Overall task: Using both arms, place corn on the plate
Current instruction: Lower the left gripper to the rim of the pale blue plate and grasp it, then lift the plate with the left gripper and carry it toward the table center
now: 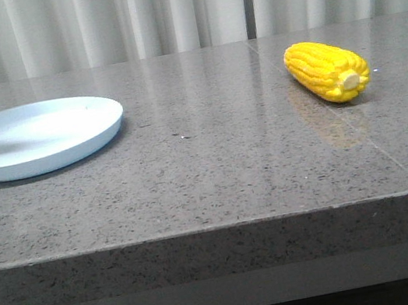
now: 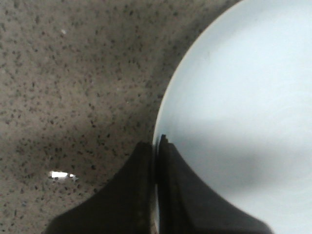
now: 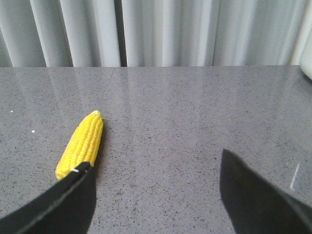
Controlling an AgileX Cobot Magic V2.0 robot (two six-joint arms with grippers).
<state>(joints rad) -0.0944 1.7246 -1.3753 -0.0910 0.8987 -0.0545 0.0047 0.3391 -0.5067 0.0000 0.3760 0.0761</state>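
**Corn Pickup: Grip Planning**

The corn [image 1: 328,70] lies on the worktop [image 1: 214,166] at right of the front frame, well apart from the plate [image 1: 35,137] at left. My right claw [image 3: 156,195] is spread wide, empty, the cob well beyond the fingers. My left claw [image 2: 156,161] is clenched at the plate rim, apparently on its edge. The cob looks rigid, light and round, so liable to roll; I would grip across its middle.

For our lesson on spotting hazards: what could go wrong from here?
1. The left end effector is shut on the plate rim; moving it could drag or tip the plate.
2. The corn is round and lies loose, off to one side of the open right end effector; a misaligned close might roll it away.
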